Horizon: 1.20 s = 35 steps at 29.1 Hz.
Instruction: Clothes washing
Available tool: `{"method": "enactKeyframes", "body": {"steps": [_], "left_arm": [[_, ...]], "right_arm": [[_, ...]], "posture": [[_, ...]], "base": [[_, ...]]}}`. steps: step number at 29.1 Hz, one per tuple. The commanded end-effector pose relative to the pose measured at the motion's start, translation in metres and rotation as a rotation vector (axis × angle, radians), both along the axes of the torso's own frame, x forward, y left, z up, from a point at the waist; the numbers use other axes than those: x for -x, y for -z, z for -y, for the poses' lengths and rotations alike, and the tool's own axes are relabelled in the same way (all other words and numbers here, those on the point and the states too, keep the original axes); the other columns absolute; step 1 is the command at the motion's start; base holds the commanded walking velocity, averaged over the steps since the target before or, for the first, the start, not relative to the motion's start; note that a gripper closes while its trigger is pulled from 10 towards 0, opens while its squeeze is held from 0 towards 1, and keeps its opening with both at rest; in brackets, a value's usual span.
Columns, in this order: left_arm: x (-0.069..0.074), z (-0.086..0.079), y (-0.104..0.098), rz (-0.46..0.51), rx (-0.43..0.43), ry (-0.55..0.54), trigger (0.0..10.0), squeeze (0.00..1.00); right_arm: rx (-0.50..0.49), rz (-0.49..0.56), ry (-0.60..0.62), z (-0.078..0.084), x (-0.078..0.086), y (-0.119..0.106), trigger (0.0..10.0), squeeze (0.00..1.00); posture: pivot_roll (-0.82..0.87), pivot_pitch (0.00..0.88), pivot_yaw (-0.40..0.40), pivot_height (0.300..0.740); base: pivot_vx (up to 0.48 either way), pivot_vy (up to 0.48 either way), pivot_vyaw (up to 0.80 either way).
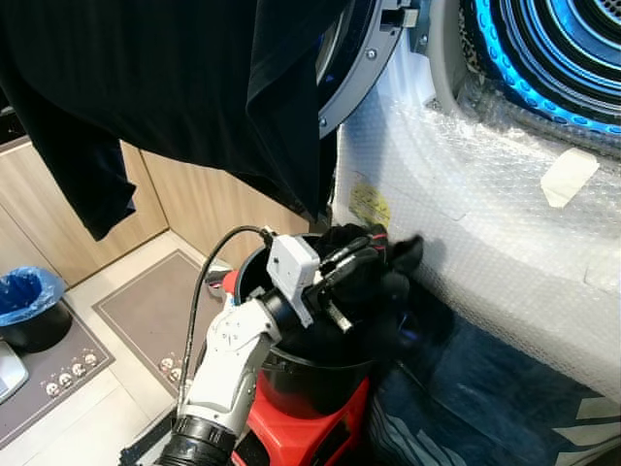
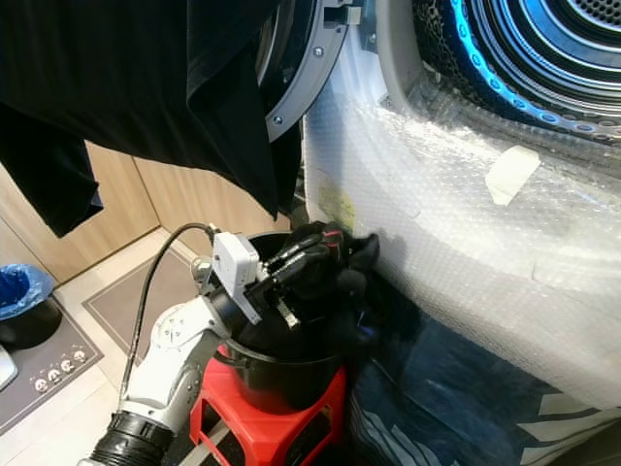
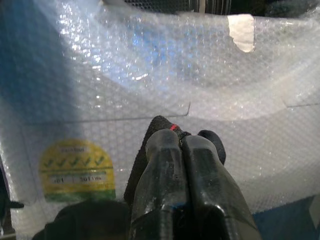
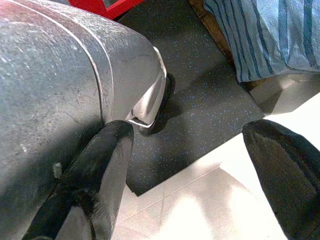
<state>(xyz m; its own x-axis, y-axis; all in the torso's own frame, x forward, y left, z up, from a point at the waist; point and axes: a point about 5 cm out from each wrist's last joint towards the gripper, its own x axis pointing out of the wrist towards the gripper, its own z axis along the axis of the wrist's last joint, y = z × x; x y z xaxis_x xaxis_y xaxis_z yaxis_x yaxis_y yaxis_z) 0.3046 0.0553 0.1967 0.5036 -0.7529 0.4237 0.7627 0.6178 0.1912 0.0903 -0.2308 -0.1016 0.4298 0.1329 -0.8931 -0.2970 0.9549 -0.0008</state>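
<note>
The left claw is pinched tight on a black garment above the black bucket, beside the bubble-wrapped washer. The right claw hangs spread wide over the floor.

We see the bucket on a stool before the washer, a garment hanging above.
</note>
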Motion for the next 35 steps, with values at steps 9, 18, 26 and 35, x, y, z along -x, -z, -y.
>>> {"method": "enactKeyframes", "body": {"steps": [9,18,26,35], "left_arm": [[0.015,0.010,-0.042,0.171,0.051,0.031,10.0,0.00],[0.018,0.012,-0.055,0.210,0.060,0.048,10.0,0.00],[0.019,0.019,-0.055,0.217,0.046,0.072,10.0,0.00],[0.019,0.023,-0.049,0.196,0.041,0.089,10.0,0.00]], "right_arm": [[-0.033,0.099,-0.043,0.004,-0.024,-0.010,10.0,0.00],[-0.088,0.240,-0.080,-0.003,-0.062,-0.025,10.0,0.00],[-0.354,0.385,-0.083,-0.014,-0.102,-0.051,10.0,0.00],[-0.614,0.403,-0.250,-0.032,-0.109,-0.070,10.0,0.00]], "posture": [[-0.17,0.056,-0.025,0.740],[-0.14,0.040,-0.012,0.740],[-0.13,0.033,-0.016,0.740],[-0.14,0.029,-0.015,0.740]], "base": [[0.000,0.000,0.00],[0.000,0.000,0.00],[0.000,0.000,0.00],[0.000,0.000,0.00]]}}
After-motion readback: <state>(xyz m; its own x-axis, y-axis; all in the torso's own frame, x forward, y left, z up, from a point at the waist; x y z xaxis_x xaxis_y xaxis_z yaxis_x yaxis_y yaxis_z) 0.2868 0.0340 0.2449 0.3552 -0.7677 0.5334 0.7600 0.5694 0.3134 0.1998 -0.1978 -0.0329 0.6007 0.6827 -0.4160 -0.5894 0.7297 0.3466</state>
